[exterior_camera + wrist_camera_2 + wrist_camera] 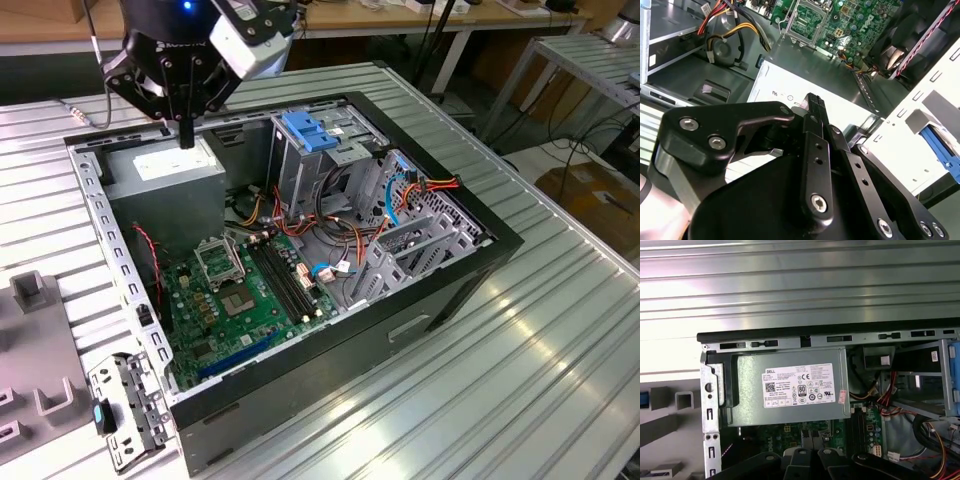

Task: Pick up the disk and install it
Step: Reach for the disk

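Hovering over the power supply (165,190), fingers (186,128) pressed together (pointing down)

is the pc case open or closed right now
Open: the computer case lies on its side with no side panel over it, leaving the motherboard, power supply and drive cage exposed.

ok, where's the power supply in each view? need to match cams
Exterior view: power supply, grey box in the far corner of the case, exterior view's left, under the gripper.
Second wrist view: its white label face just beyond the fingers.
First wrist view: labelled grey box between case rim and motherboard.
Shared landmark: the green motherboard, beside it in all three.
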{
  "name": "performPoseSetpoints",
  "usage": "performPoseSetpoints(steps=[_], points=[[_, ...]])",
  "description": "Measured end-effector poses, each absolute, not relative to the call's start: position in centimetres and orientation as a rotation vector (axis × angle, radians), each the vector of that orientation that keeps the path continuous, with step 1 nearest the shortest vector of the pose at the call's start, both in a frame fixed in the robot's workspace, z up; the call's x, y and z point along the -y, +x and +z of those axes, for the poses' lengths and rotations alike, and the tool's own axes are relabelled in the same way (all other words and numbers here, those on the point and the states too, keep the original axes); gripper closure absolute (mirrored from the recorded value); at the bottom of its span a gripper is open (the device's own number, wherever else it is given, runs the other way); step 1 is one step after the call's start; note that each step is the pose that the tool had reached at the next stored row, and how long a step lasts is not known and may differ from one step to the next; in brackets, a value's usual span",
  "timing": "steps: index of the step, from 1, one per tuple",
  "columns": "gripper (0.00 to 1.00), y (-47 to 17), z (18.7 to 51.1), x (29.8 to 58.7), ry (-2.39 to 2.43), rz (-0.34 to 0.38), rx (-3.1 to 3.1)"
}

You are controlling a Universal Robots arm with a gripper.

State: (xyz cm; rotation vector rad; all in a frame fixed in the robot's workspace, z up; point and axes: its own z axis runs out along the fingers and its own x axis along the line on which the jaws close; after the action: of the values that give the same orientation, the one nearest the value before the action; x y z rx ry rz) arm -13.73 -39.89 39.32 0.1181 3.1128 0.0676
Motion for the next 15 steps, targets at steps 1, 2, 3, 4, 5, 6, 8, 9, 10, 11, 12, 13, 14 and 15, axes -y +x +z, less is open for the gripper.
performPoseSetpoints(steps=[1,2,3,4,5,6,8,9,10,11,12,13,14,15], points=[[0.89,-13.77,39.32,39.89,0.118,0.068,-3.113],[0.89,-13.81,39.32,39.89,0.118,0.068,-3.113],[0.89,-13.86,39.32,39.89,0.118,0.068,-3.113],[0.89,-13.90,39.32,39.89,0.118,0.068,-3.113],[0.89,-13.94,39.32,39.89,0.118,0.068,-3.113],[0.89,-14.00,39.32,39.89,0.118,0.068,-3.113],[0.89,-14.09,39.32,39.89,0.118,0.068,-3.113],[0.89,-14.12,39.32,39.89,0.118,0.068,-3.113],[0.89,-14.17,39.32,39.89,0.118,0.068,-3.113],[0.89,-14.21,39.32,39.89,0.118,0.068,-3.113],[0.89,-14.27,39.32,39.89,0.118,0.068,-3.113],[0.89,-14.31,39.32,39.89,0.118,0.068,-3.113],[0.89,-14.36,39.31,39.89,0.118,0.068,-3.114],[0.89,-14.39,39.31,39.89,0.118,0.068,-3.114]])
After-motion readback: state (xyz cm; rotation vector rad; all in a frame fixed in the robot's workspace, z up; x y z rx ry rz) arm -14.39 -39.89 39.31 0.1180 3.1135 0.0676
